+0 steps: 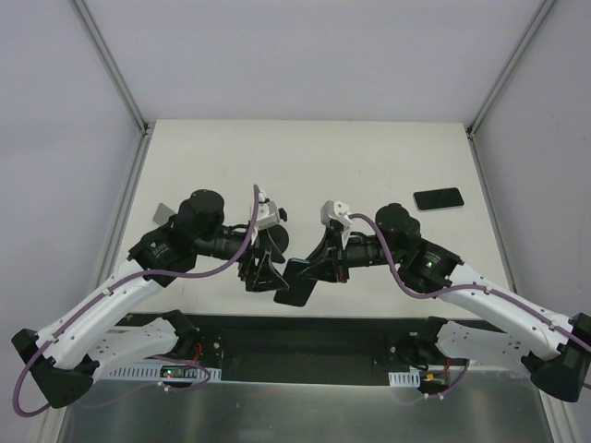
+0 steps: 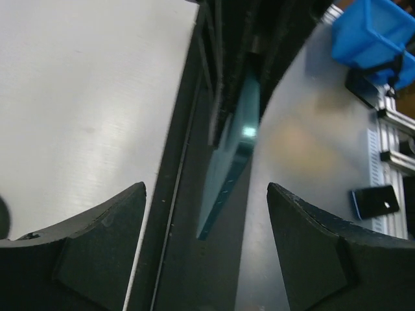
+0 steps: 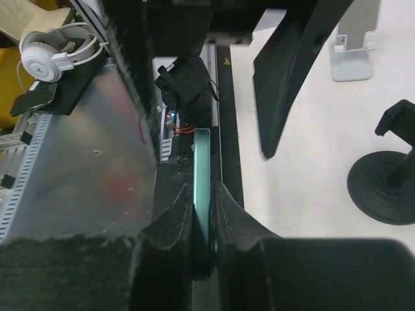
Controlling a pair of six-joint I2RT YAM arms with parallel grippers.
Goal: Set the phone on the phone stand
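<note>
Top and wrist views. We see the right gripper [image 3: 204, 236] pinching the phone [image 3: 203, 184] between its two fingers, so that the phone stands on edge over the dark strip at the table's [image 1: 305, 157] near edge. The left gripper [image 2: 207, 249] faces it with fingers [image 2: 97, 243] spread wide. The phone's free end reaches toward the gap between them and touches neither. The phone stand [image 3: 381, 188] rests upright on its round base on the white table, apart from the phone and bearing nothing. From above we note a second smartphone [image 1: 439, 198] lying flat near the far right edge.
</note>
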